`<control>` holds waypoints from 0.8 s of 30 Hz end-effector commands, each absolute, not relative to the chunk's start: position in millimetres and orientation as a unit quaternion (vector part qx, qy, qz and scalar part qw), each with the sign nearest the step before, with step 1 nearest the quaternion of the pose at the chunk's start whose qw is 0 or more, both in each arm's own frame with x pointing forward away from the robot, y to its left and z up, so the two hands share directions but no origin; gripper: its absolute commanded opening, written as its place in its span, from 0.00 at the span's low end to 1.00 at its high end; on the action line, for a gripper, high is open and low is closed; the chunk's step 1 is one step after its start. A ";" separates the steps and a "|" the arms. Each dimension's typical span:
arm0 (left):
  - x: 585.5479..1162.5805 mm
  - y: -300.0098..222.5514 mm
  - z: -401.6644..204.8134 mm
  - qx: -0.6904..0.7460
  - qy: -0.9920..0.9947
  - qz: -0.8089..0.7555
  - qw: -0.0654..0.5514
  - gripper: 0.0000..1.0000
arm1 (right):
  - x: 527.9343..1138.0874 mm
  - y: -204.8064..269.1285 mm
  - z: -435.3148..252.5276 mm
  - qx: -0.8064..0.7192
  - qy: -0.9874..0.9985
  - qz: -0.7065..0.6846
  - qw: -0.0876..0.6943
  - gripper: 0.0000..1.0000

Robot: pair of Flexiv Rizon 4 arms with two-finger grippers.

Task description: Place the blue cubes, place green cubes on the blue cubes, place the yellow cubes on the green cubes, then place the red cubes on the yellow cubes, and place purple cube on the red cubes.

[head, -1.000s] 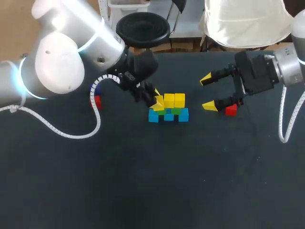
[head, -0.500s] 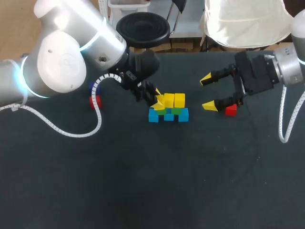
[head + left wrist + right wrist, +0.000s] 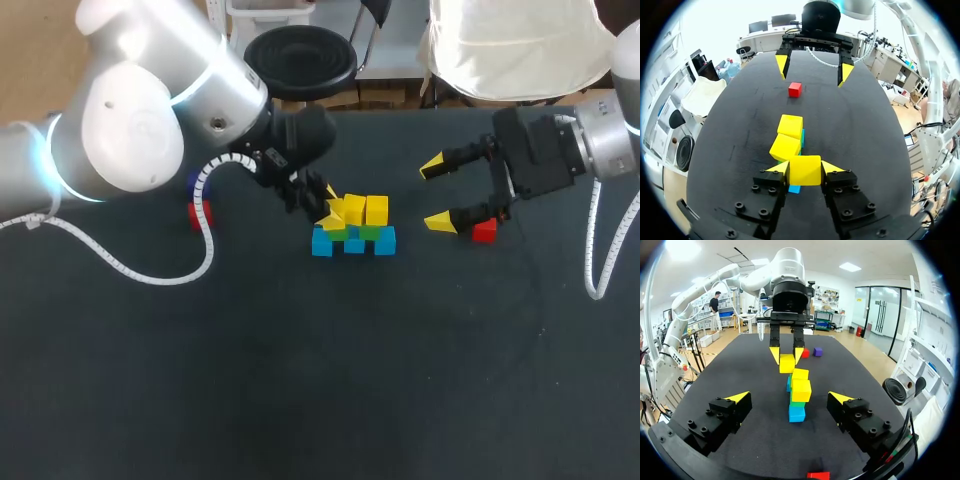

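- Left gripper (image 3: 325,208) is clamped on a yellow cube (image 3: 805,170), held at the left end of the stack.
- Stack: two more yellow cubes (image 3: 366,210) are seated on green cubes (image 3: 370,232), over blue cubes (image 3: 353,243).
- Right gripper (image 3: 437,193) is spread wide, nothing gripped; a red cube (image 3: 484,231) is located just beside one fingertip.
- A second red cube (image 3: 805,353) and the purple cube (image 3: 817,351) are seen near each other, well apart from the stack.

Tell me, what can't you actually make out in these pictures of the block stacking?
Purple cube: head view, mostly hidden behind the left arm and its white cable.
Green cubes: head view, mostly covered by the yellow cubes and left jaws; count unclear.
Red cube by the right jaws: right wrist view, cut off by the picture's rim.
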State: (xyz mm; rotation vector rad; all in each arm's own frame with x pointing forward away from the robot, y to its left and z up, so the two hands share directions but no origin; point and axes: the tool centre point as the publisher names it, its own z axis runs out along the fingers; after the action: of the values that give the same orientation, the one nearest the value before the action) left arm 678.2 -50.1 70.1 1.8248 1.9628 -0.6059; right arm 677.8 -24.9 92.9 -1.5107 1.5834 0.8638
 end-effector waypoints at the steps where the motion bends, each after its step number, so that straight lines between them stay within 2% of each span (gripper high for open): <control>1: 680.9 -49.7 71.7 0.654 0.698 -0.219 0.193 0.00 | 677.8 -25.1 92.8 -0.593 0.621 0.339 0.385 1.00; 15: 667.3 -47.7 76.6 0.657 0.692 -0.230 0.190 0.00 | 677.8 -25.1 92.8 -0.593 0.621 0.339 0.385 1.00; 24: 681.1 -32.8 82.0 0.650 0.703 -0.209 0.200 0.00 | 677.8 -25.1 92.8 -0.593 0.621 0.339 0.385 1.00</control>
State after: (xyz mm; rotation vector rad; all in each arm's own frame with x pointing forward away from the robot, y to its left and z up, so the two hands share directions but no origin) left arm 680.7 -36.8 83.5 1.8221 1.9571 -0.5930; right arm 677.8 -24.9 92.9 -1.5107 1.5834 0.8639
